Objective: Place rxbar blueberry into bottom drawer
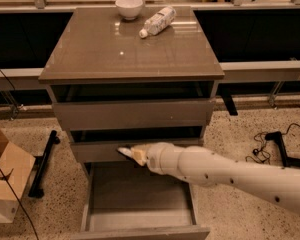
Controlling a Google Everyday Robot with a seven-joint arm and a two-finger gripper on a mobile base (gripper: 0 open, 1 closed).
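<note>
Seen from above and in front: a grey-brown three-drawer table point(90, 54) with a glossy top. At the back of the top stand a white bowl point(129, 6) and a white bottle point(157, 21) lying on its side. The bottom drawer point(135, 194) is pulled well out toward the viewer, and its plain grey tray is bare and open from above, most likely so that something can be lowered in. A white arm point(230, 176) reaches in from the lower right, crossing above the drawer's right wall. It ends in the pincer point(127, 152), which hangs over the back left of the tray, just in front of the middle drawer front point(100, 151) and perhaps touching it. The blue bar cannot be made out. It is not on the top and not in the tray, so it is probably in the pincer, but I cannot tell whether the pincer holds it or stands wide or narrow. The pincer points left and roughly level, which would suit carrying a flat bar. There is free room in the tray below the pincer and toward the front. The tight edges are the middle drawer front behind the pincer and the tray's side walls, so a move down and slightly forward looks safest. A cardboard box point(5, 176) sits on the floor at the left and cables point(270, 139) at the right, both well apart from the drawer.
</note>
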